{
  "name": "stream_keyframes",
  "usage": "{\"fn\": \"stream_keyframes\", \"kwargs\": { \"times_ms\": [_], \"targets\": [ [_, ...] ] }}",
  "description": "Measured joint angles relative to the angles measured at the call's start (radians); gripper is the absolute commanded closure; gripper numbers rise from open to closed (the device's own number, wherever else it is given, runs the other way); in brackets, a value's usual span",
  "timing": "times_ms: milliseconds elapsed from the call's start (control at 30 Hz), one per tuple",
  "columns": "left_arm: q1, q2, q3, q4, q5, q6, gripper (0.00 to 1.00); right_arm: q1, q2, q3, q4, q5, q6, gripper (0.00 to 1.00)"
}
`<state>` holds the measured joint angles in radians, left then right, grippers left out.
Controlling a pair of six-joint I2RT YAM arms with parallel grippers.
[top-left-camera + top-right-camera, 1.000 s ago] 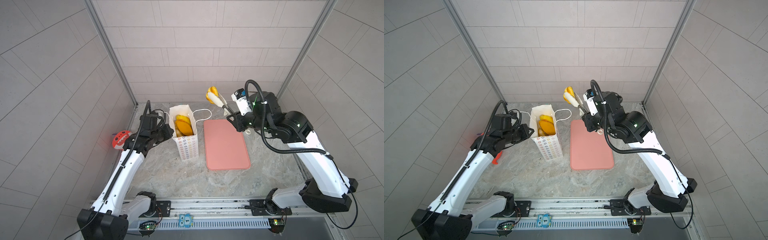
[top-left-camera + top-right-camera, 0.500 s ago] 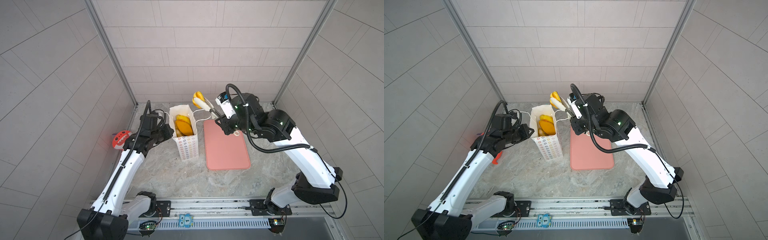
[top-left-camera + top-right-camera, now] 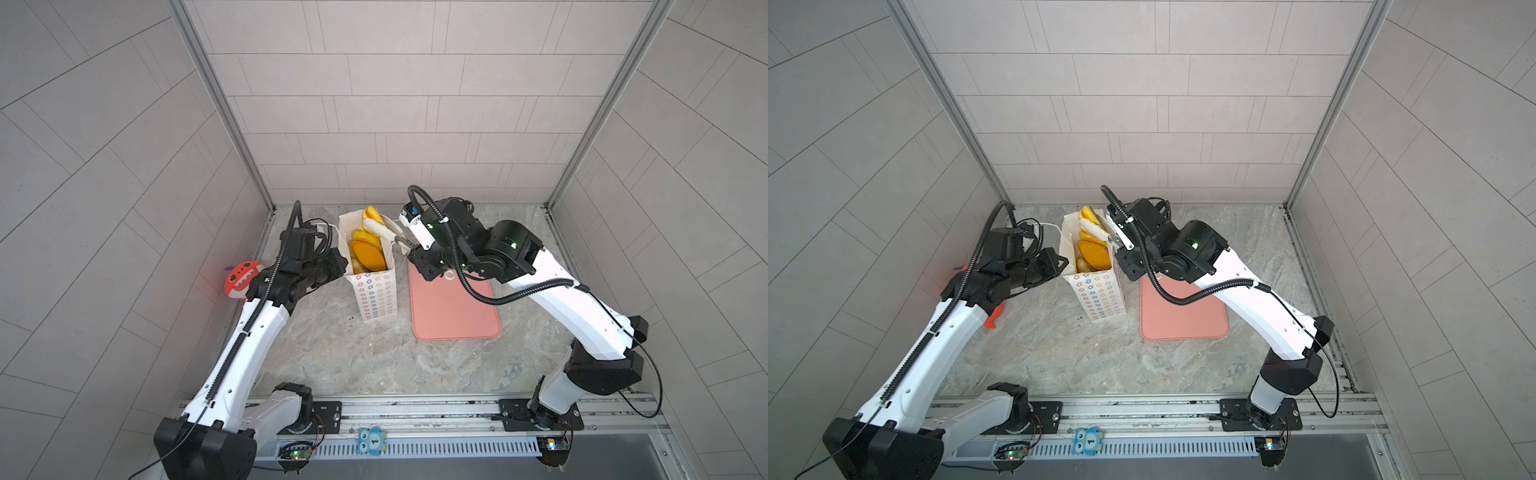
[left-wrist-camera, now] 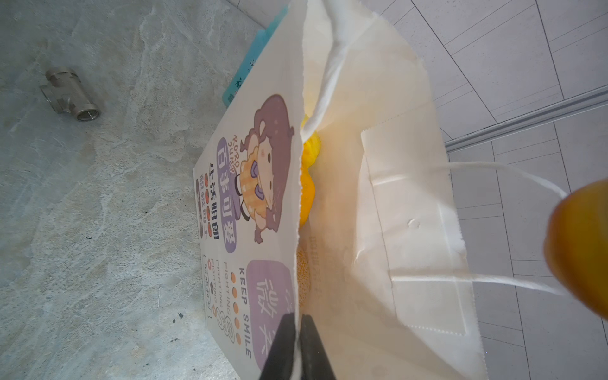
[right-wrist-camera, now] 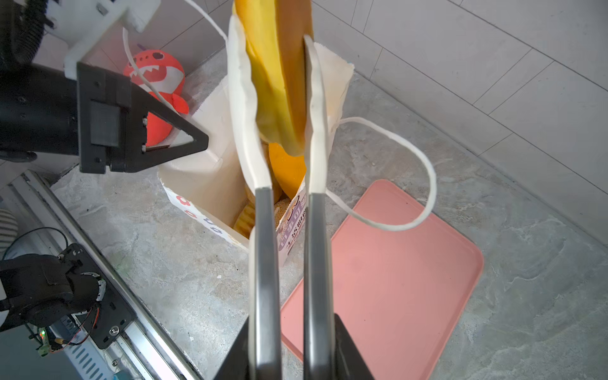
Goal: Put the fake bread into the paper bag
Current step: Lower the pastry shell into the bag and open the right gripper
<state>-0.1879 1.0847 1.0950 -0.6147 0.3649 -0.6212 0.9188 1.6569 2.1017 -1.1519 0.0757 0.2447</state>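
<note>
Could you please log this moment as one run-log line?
left gripper: shut on rim of tall white paper bag | right gripper: shut on long yellow toy loaf, above bag mouth | other breads: in bag

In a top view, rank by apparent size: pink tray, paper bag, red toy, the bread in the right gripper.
1. pink tray
2. paper bag, a close second; it stands taller, nearer the camera
3. red toy
4. held bread
The last two are partly hidden, so their order is unsure.
</note>
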Motion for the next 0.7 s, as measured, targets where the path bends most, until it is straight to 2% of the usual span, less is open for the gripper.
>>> {"fn": "stream_keyframes", "kwargs": {
  "times_ms": [467, 700],
  "targets": [
    [0.0, 0.0, 0.0, 0.0, 0.0, 0.0, 0.9, 0.006, 0.048, 0.026, -0.005, 0.021, -0.005, 0.51],
    [0.0, 0.0, 0.0, 0.0, 0.0, 0.0, 0.9, 0.006, 0.048, 0.028, -0.005, 0.028, -0.005, 0.49]
  ]
}}
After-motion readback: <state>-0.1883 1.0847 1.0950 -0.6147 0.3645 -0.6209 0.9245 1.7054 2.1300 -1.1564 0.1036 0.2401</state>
